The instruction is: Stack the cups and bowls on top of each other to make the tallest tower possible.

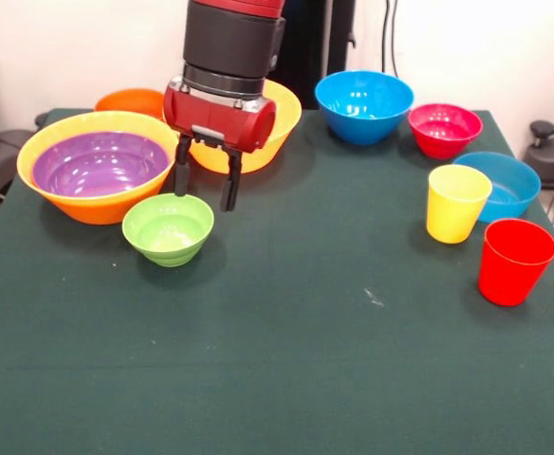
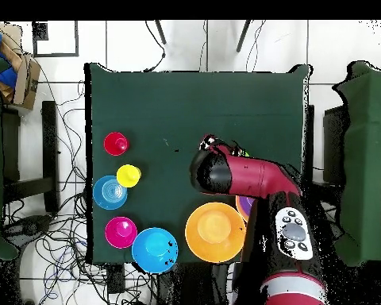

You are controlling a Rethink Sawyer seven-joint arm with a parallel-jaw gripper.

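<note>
Bowls fill your left side in the front view: the purple bowl (image 1: pixel 100 163) sits nested in a large yellow-orange bowl (image 1: pixel 85 204), with the small green bowl (image 1: pixel 168 228) just in front of it on the table (image 1: pixel 286 360). Your gripper (image 1: pixel 204 185) hangs spread wide high above the table, just right of the green bowl, holding nothing. Further right you have the second yellow-orange bowl (image 1: pixel 279 118) behind the arm, then a blue bowl (image 1: pixel 363 106), the pink-red bowl (image 1: pixel 444 130), the yellow cup (image 1: pixel 456 204), another blue bowl (image 1: pixel 509 185) and the red cup (image 1: pixel 514 261).
</note>
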